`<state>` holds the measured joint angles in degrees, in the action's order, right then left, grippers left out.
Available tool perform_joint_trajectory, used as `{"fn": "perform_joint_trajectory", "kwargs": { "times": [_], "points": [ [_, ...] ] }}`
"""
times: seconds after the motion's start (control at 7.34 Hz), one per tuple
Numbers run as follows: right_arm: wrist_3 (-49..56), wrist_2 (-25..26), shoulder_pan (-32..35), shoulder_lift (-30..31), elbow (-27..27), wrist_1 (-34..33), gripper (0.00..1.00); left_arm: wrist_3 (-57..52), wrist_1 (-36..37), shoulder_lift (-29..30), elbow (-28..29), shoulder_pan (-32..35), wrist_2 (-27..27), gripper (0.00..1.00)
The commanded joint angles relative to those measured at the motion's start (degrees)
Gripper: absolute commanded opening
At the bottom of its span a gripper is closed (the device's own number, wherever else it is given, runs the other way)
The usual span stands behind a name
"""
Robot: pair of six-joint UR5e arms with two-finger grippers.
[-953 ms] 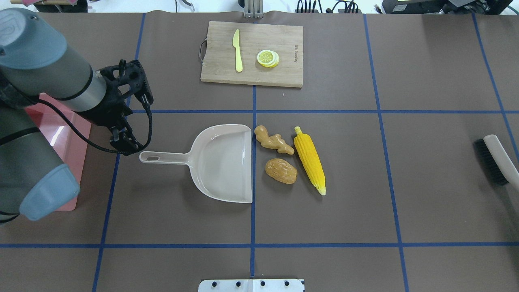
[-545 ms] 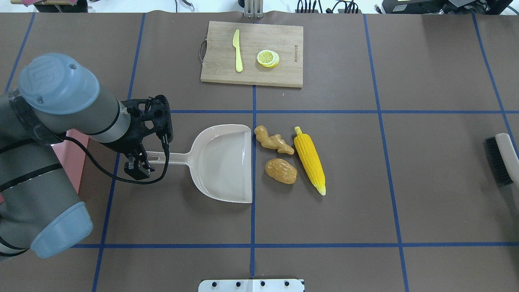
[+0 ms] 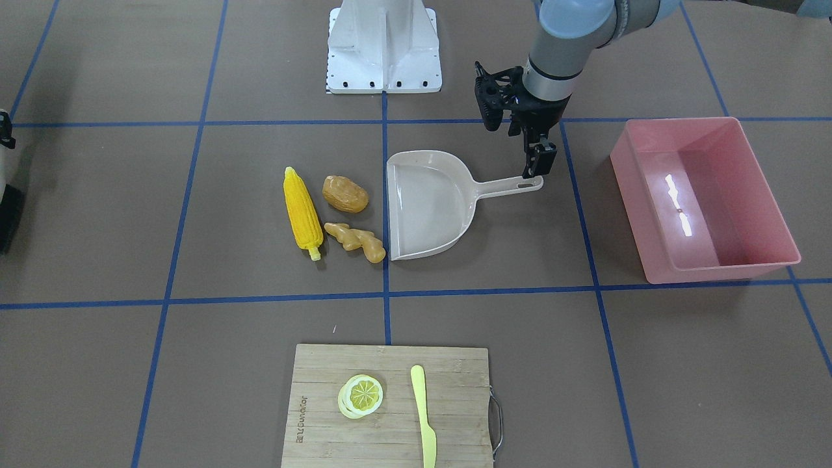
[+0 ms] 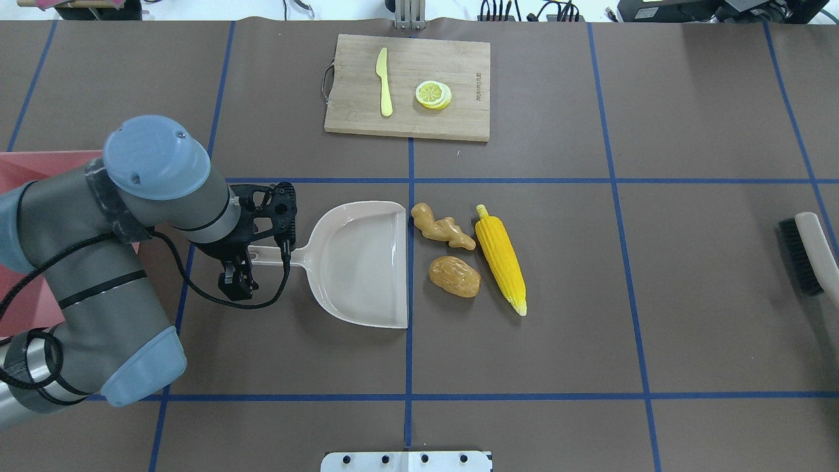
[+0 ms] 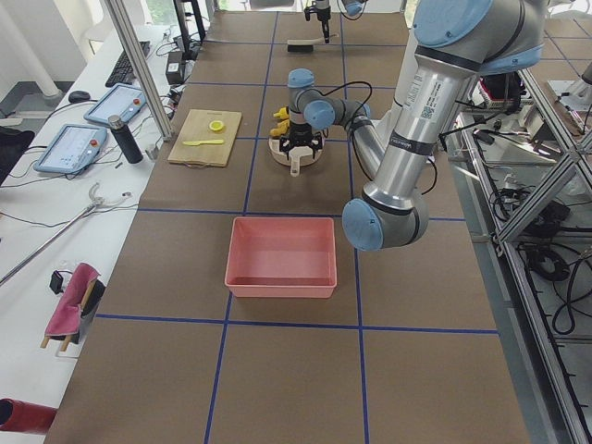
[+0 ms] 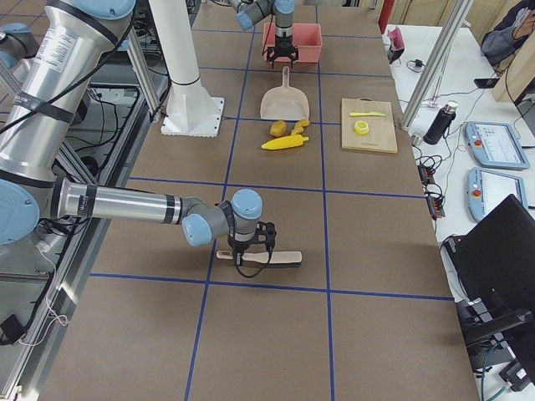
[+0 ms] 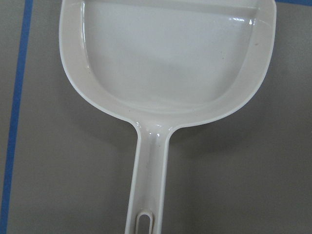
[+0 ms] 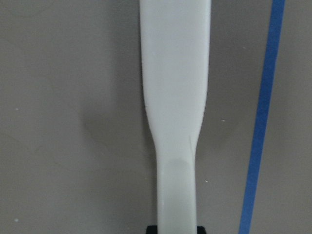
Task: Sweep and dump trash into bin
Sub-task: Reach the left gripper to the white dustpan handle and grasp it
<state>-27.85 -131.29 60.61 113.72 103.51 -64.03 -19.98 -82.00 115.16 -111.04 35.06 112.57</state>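
Note:
The trash lies right of the dustpan mouth: a yellow corn cob (image 4: 500,255), an orange-brown potato (image 4: 454,276) and a tan ginger root (image 4: 444,227). The beige dustpan (image 4: 360,262) lies flat with its handle pointing to my left. My left gripper (image 4: 239,265) hangs over the handle's end, open, with its fingers still well above the handle. The pink bin (image 3: 705,273) stands beyond the handle, empty. My right gripper (image 8: 175,227) is shut on the white handle of a black-bristled brush (image 4: 809,252) at the table's right edge.
A wooden cutting board (image 4: 406,85) with a pale yellow knife (image 4: 384,82) and a lemon slice (image 4: 433,94) lies at the far side of the table. The robot's white base (image 3: 383,45) stands at the near edge.
My left arm has swung right, from beside the bin to over the dustpan handle's end. The brush at the right edge has shifted slightly.

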Motion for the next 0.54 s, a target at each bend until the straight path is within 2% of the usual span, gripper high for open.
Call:
{"fn": "perform_joint_trajectory", "kwargs": {
  "times": [0.0,0.27,0.41],
  "points": [
    [0.0,-2.2,1.2,0.2,3.4,-0.4,0.00,-0.1,-2.2,0.6,3.5,0.0,0.0,0.99],
    [0.0,-11.7,6.1,-0.4,5.5,-0.3,0.00,-0.1,-4.0,0.9,5.5,0.4,-0.2,0.99],
    [-0.2,-14.8,6.2,-2.3,6.2,-0.4,0.00,-0.1,-4.5,1.0,5.7,0.6,-0.2,0.99]
  ]
}}
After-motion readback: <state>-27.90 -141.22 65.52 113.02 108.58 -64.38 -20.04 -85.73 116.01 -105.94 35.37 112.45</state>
